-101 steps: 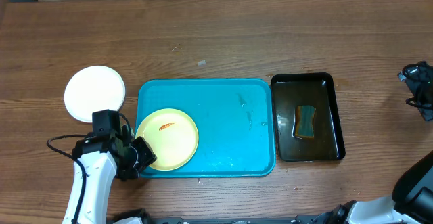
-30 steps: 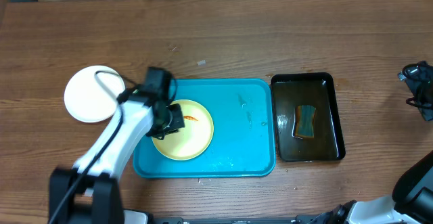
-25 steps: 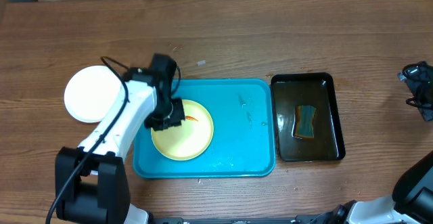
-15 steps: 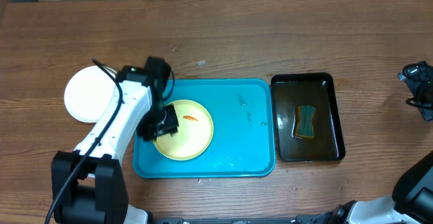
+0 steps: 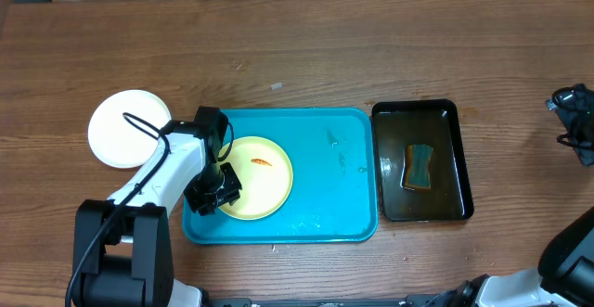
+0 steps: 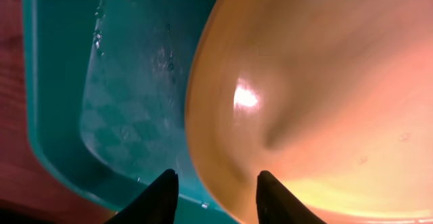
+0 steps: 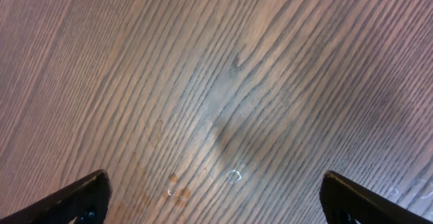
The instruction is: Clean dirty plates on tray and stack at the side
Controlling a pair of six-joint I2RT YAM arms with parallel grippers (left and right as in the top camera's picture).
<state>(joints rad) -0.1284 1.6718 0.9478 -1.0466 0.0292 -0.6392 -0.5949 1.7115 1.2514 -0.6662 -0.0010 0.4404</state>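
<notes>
The tray [image 5: 325, 186] sits mid-frame, with the smeared yellow plate [image 5: 264, 186] in its left half and a white plate [image 5: 116, 131] on the table [image 5: 297, 57] further left. The left gripper [image 6: 216, 176] straddles the yellow plate's lower-left rim, fingers narrowly apart; the right gripper [image 7: 216, 197] gapes wide. This is probably steadying for wiping: pinch the rim next.

Brown wooden surface [image 5: 306, 47] carrying, from left to right, a white plate [image 5: 116, 126], a turquoise tray [image 5: 325, 177] and a black basin [image 5: 415, 104].

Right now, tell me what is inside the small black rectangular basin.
A teal-and-yellow sponge lies in dark liquid in the black rectangular basin. The floor beneath the sponge is covered.
</notes>
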